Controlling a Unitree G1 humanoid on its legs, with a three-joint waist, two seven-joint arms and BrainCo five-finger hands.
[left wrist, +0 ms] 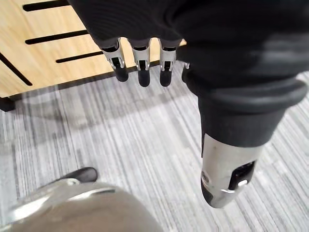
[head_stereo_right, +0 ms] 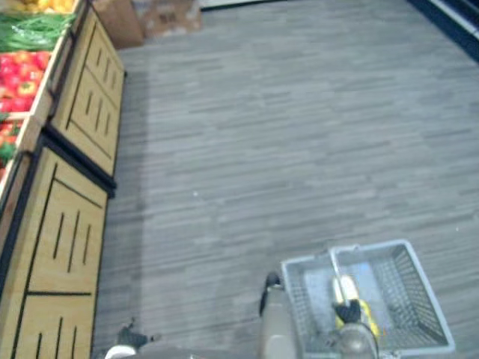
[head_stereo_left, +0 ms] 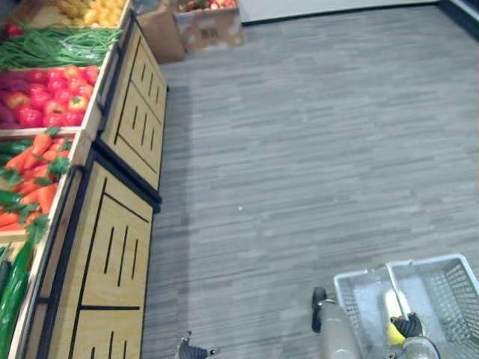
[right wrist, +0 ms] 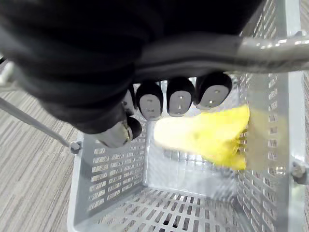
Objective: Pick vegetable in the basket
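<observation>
While left hand [left wrist: 140, 60] hangs slack — right hand [right wrist: 179, 96] grips basket handle [right wrist: 275, 50]

The robot hand [right wrist: 179, 99] has its dark-tipped fingers curled round the grey handle [right wrist: 260, 48] of a grey mesh basket [right wrist: 111, 166], the thumb tucked close beside them. Inside the basket, just past the fingertips, a yellow vegetable [right wrist: 207, 135] lies against one perforated wall. Grey striped floor [right wrist: 29, 164] shows outside the basket.

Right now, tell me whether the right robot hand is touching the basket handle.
Touching. The right wrist view shows the right robot hand curled round the basket handle.
</observation>
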